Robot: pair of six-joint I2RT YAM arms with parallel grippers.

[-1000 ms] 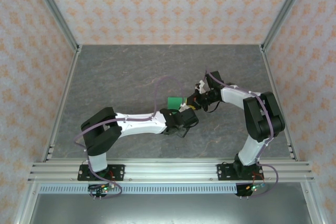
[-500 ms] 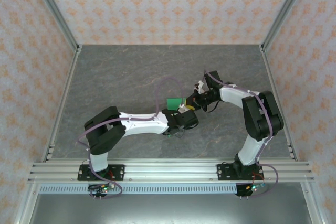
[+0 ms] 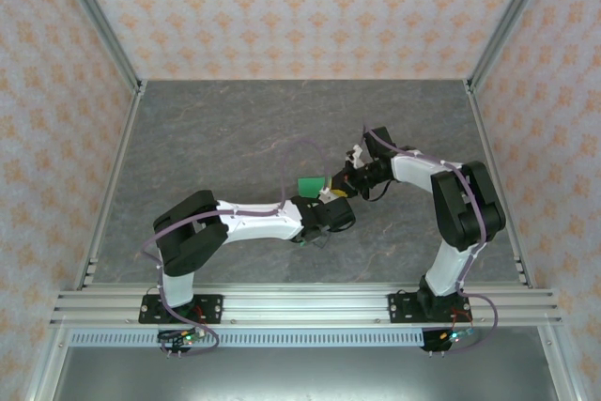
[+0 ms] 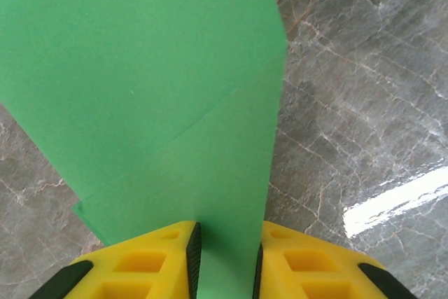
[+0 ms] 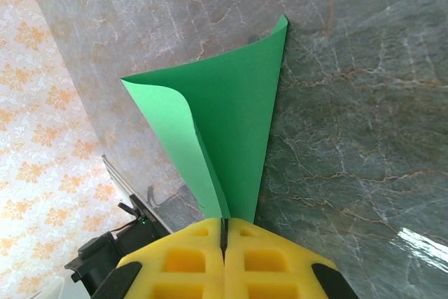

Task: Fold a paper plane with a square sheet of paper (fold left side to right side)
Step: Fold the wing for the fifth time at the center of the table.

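Note:
The square sheet of paper [image 3: 310,184] is bright green and lies mid-table between both arms. In the right wrist view the sheet [image 5: 231,124] rises off the table, one side curled over, and my right gripper [image 5: 225,223] is shut on its doubled edge. In the left wrist view the paper [image 4: 140,68] shows a diagonal crease, and a strip of it runs between the yellow fingers of my left gripper [image 4: 225,236], whose jaws stand a small gap apart. From above, the left gripper [image 3: 328,197] and the right gripper [image 3: 342,182] meet at the sheet's right side. The paper plane is still being folded.
The grey marbled table [image 3: 216,138] is boxed in by patterned walls and aluminium posts. A metal rail [image 3: 300,305] runs along the near edge, where both arm bases are bolted. A purple cable [image 3: 286,152] loops above the left arm.
The left gripper's jaws have narrowed around the paper strip, and the left arm has shifted slightly right. The right gripper has kept its hold.

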